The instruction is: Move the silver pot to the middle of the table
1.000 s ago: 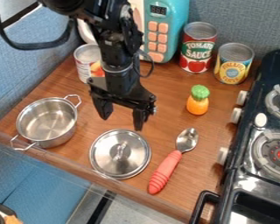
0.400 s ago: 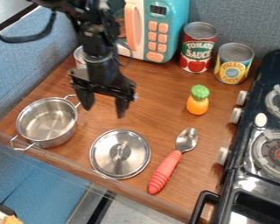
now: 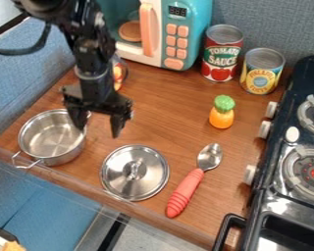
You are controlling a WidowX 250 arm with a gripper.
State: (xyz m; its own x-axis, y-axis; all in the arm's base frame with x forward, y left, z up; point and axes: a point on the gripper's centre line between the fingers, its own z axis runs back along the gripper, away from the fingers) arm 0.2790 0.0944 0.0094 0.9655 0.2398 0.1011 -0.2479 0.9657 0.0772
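Observation:
The black gripper (image 3: 97, 128) hangs at the upper right of the silver pot, open, with a wide gap between its fingers. Its left finger overlaps the pot's right rim in the view; whether it touches cannot be told. The silver pot (image 3: 49, 138) stands upright and uncovered at the left of the wooden table (image 3: 166, 105), near its front edge. One pot handle points to the lower left; the gripper partly hides the other.
A silver lid (image 3: 134, 173) lies right of the pot, beside a red-handled spoon (image 3: 186, 191). A toy pineapple (image 3: 222, 112) stands farther right. Cans (image 3: 222, 53) and a toy microwave (image 3: 176, 34) line the back; a stove (image 3: 284, 162) borders the right.
The gripper has moved left and slightly down in the view, from above the middle-left of the table to the pot's right rim. It stays open, and the pot has not moved.

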